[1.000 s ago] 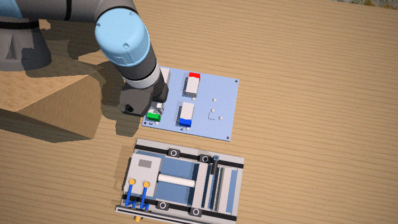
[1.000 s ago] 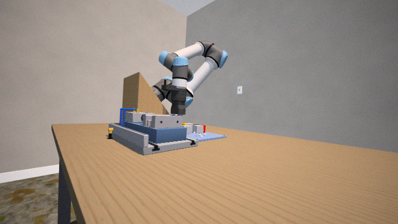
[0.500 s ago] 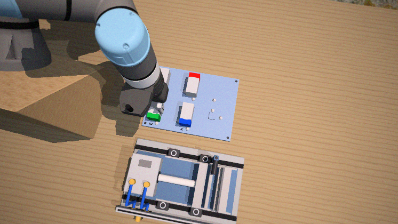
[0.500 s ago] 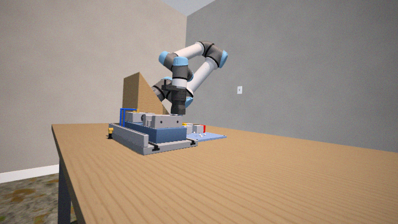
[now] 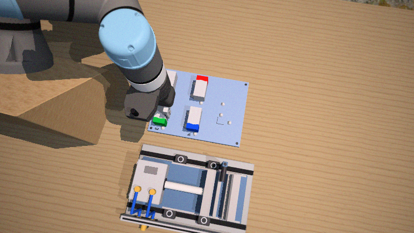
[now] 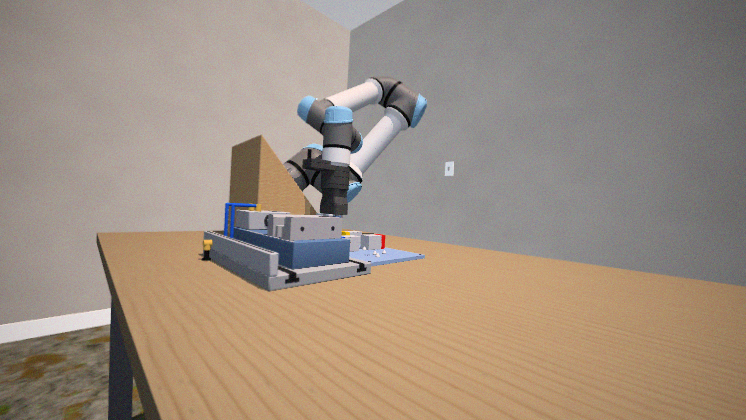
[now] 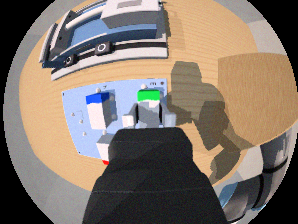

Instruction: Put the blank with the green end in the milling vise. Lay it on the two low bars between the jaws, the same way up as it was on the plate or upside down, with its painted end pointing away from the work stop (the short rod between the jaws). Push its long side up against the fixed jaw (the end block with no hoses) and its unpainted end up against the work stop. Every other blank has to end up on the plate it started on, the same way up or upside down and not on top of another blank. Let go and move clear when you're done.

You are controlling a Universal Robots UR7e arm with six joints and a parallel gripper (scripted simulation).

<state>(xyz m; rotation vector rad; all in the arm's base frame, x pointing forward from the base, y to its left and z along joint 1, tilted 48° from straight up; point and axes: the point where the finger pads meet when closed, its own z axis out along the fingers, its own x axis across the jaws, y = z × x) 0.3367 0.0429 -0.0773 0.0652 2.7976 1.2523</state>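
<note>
Wooden table bearing a milling vise with grey jaw blocks, blue body and blue hoses at its far end. Behind it, a pale blue plate with white blanks, one red-ended. White-and-grey arm folded above, its dark gripper pointing down behind the vise; tan wedge block beyond.

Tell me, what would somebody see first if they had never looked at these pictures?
Probably the big grey and light-blue robot arm bending down over the pale blue plate, its fingers shut on the blank with the green end. Next come the red-ended blank and blue-ended blank beside it, and the grey vise with blue hoses, just below the plate in the top view.
</note>
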